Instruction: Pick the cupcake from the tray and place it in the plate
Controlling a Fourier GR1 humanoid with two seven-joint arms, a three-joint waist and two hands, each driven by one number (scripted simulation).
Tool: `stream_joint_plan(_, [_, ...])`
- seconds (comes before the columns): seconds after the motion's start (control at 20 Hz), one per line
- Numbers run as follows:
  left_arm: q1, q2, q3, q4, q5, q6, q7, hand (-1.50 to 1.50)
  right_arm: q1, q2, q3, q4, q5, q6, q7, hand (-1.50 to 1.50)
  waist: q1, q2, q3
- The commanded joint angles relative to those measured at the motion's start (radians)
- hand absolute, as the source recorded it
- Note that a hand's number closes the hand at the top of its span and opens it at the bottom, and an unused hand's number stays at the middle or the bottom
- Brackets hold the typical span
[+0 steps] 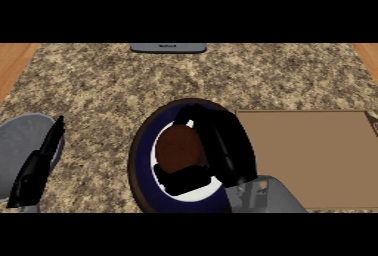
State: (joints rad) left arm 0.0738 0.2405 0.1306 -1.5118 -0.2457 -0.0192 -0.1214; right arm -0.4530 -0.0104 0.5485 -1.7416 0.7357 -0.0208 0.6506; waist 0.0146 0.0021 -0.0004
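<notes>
— Holding the cupcake (179, 146) over the plate (144, 150), my right hand (225, 145) had its fingers curled round it. I was at the putting-down step.

— What came next?

— I think I needed to lower it and let go. The tray (310, 160) sat just beside the plate. My left hand (35, 167) rested at the left edge, fingers straight. A gray thing (168, 47) lay far off. Nothing was in the way.

My right hand (225, 150) reaches in from the near right on its grey forearm, palm turned left, fingers curved over the far side and thumb hooked round the near side of the cupcake (181, 147). My left hand (37, 167) rests at the near left edge, fingers straight, pointing away.
</notes>
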Motion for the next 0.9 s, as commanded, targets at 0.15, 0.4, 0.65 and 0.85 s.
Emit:
stream_joint_plan(0.15, [-0.033,0.007,0.013,-0.01,0.008,-0.017,0.053,0.0,-0.088,0.01,0.097,0.238,-0.096,-0.283,0.13,-1.5,0.001,0.0,0.0])
stream_joint_plan(0.4, [0.006,0.01,0.047,0.059,0.004,-0.01,-0.075,0.0,-0.083,0.01,0.129,0.205,-0.127,-0.394,0.096,-1.5,-0.007,-0.002,0.0])
stream_joint_plan(0.65, [-0.012,-0.008,0.029,0.065,0.003,-0.012,-0.049,0.0,-0.089,0.01,-0.022,0.223,-0.205,-0.589,-0.058,-1.5,-0.006,0.002,0.001])
stream_joint_plan(0.85, [-0.014,-0.011,0.027,0.017,-0.008,-0.002,-0.005,0.0,0.024,-0.026,-0.123,0.111,-0.228,-0.587,-0.093,-1.5,-0.018,-0.002,0.001])
